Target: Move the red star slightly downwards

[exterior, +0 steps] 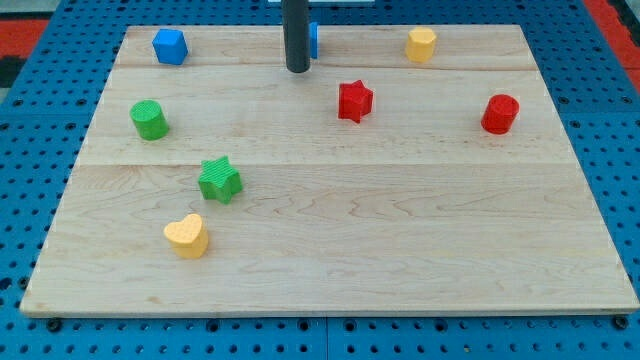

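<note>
My tip (298,70) touches nothing, up-left of the red star (354,101) (which sits right of centre near the board's top), so pushing from here would likely shove it sideways rather than downwards.

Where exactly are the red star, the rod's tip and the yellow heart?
red star (354,101), camera view, centre of its top face
my tip (298,70), camera view, rod's very lower end
yellow heart (186,235), camera view, middle of its top

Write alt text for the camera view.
My tip rests on a wooden board, up-left of the red star block, not touching it. Partly behind the rod sits a blue block; eight coloured blocks lie scattered.
</note>
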{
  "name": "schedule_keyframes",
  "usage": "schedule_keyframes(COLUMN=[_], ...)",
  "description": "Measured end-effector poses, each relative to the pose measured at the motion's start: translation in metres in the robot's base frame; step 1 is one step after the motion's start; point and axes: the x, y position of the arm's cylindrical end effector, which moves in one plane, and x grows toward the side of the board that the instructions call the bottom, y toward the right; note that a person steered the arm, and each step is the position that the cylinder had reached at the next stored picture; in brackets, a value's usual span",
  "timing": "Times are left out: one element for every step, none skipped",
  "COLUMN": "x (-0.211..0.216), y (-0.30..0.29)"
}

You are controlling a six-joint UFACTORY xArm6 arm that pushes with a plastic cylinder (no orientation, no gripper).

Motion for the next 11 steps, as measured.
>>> schedule_keyframes(x=[0.002,0.006,0.004,0.004,0.002,0.000,-0.002,-0.003,-0.003,-0.004,-0.004], y=[0.004,0.000,-0.026,-0.025,-0.025,-0.025,-0.025,-0.025,-0.025,-0.027,-0.027])
